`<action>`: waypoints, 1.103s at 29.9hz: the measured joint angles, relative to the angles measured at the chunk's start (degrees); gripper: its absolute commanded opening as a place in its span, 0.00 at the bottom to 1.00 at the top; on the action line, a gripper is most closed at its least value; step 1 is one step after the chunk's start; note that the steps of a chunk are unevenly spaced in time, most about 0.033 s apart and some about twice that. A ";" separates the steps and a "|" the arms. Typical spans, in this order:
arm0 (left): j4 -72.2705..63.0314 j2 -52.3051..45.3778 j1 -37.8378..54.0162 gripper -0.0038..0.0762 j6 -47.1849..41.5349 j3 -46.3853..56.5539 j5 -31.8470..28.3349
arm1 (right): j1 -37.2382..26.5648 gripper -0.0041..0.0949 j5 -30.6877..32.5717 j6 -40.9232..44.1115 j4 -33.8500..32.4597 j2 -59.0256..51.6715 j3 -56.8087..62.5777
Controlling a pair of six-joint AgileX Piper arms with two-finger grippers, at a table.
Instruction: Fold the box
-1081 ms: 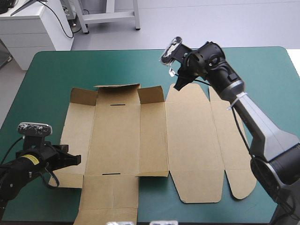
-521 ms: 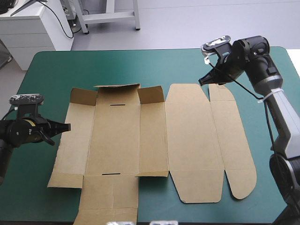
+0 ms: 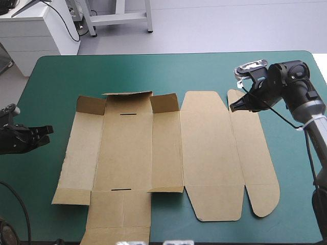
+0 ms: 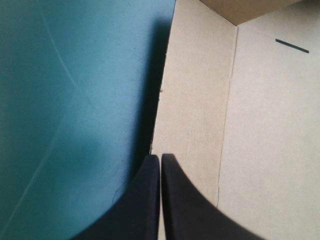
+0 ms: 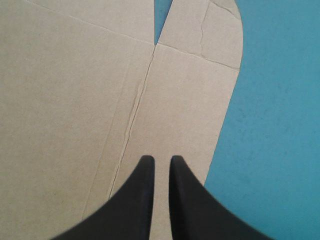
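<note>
Brown box (image 3: 153, 153) lies unfolded on the tabletop (image 3: 102, 71) | left tool (image 4: 160, 159) closed, empty, aimed at its left edge | right tool (image 5: 161, 159) nearly closed, empty, over its right side | we reckon they flank it to start folding

The box (image 3: 153, 153) lies flat in the middle of the tabletop (image 3: 61, 71). The left hand (image 3: 49, 133) is left of the box, apart from its edge. The right hand (image 3: 234, 107) hangs over the box's far right corner.
</note>
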 measured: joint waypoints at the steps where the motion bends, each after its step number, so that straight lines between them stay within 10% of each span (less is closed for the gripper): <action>1: -0.82 0.68 0.21 0.04 0.80 -0.05 0.26 | 0.00 0.13 -0.51 0.00 0.00 0.00 0.06; 8: -2.22 2.22 0.52 0.12 2.35 -0.05 0.35 | 0.00 0.13 -3.74 0.00 1.31 0.00 0.33; 16: -0.70 2.22 0.52 0.62 3.78 0.89 0.27 | 0.00 0.13 -4.98 -0.06 1.49 0.00 0.33; 33: -2.83 15.21 0.52 0.62 8.14 1.29 6.83 | 0.00 0.13 -4.99 -0.71 3.80 0.00 0.33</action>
